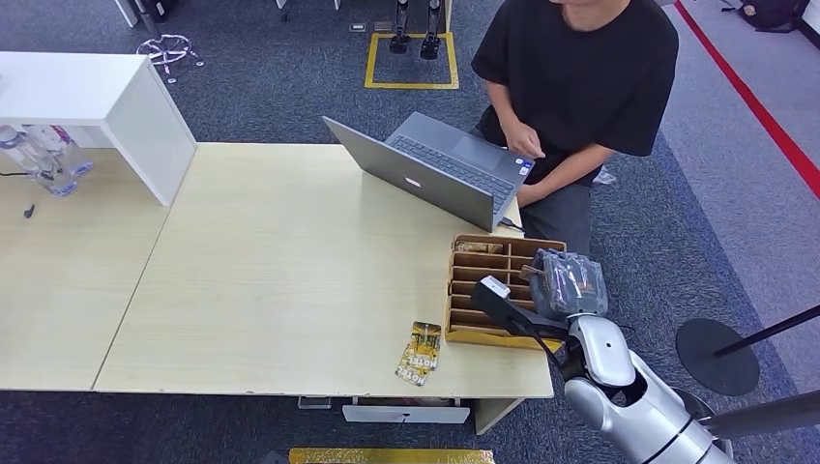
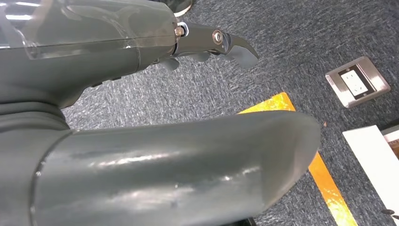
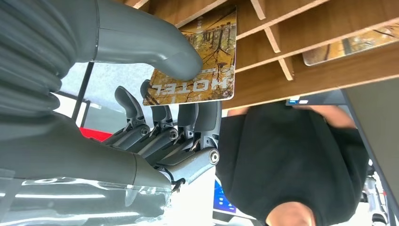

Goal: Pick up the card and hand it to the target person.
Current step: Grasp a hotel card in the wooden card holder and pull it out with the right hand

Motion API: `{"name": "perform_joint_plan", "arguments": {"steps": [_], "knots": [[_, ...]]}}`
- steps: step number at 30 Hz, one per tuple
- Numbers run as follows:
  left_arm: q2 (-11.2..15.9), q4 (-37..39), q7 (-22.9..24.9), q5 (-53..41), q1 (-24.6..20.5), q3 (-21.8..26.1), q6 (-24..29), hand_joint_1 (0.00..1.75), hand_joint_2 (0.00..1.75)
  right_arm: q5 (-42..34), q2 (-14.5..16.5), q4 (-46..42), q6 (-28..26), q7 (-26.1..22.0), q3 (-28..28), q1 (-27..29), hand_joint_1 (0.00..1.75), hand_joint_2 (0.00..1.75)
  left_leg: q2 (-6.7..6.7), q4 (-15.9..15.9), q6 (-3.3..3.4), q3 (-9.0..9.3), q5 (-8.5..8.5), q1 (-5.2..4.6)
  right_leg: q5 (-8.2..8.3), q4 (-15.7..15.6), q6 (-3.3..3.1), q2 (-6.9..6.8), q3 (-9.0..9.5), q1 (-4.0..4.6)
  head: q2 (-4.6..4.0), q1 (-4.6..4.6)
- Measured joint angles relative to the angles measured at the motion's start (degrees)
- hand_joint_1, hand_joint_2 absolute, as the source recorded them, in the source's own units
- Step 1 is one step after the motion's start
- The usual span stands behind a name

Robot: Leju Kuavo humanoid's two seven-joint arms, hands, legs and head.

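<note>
Our left hand (image 2: 141, 117) hangs over blue-grey carpet (image 2: 291, 52), fingers slightly curled, holding nothing, near a metal floor socket (image 2: 357, 82) and orange tape (image 2: 324, 176).

Even, bright overhead light falls across the pale wooden table (image 1: 280, 271), casting only soft shadows. White glare streaks the glossy grey left hand (image 2: 141, 155) at frame bottom. The black-shirted person (image 3: 291, 155) appears slightly blurred.
</note>
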Motion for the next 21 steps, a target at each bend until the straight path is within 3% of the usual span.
{"name": "perform_joint_plan", "arguments": {"steps": [11, 21], "knots": [[0.00, 0.00, 0.05, 0.00, 0.00, 0.00, 0.02, 0.00, 0.00, -0.21, 0.00, -1.03, 0.01, 0.04, -0.01, 0.04, 1.54, 1.75, 0.00, 0.00, 0.00, 0.00, 0.00, 0.00, 0.00, 0.00, 0.00, 0.00, 0.00, 0.00, 0.00, 0.00], [0.07, 0.00, 0.06, 0.00, 0.03, 0.00, 0.13, 0.00, 0.00, 6.88, -1.04, -7.04, 1.03, 1.33, -1.16, -0.01, 1.43, 1.75, 0.00, 0.00, 0.00, 0.00, 0.00, 0.00, 0.00, 0.00, 0.00, 0.00, 0.00, 0.00, 0.00, 0.01]]}}
